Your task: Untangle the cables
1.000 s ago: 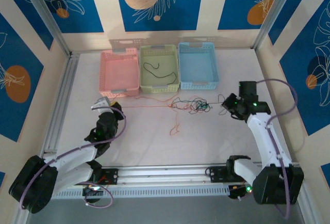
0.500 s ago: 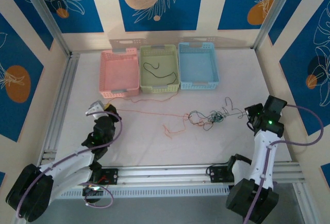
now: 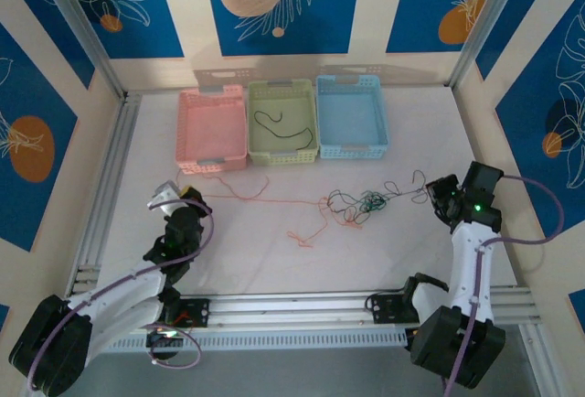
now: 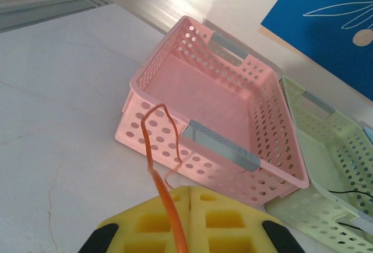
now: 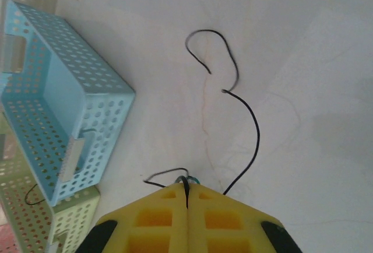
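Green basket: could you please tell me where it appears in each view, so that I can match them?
Top external: the green basket stands at the back, the middle one of three.
Left wrist: at the right edge, beside the pink basket.
Right wrist: in the bottom left corner, next to the blue basket.
Shared landmark: the black cable lying inside it.

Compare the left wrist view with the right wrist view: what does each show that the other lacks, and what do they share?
Left wrist view: the pink basket and an orange cable pinched in the shut left hand. Right wrist view: the blue basket and a black cable pinched in the shut right hand, trailing over the table. Shared: the green basket and the white table.
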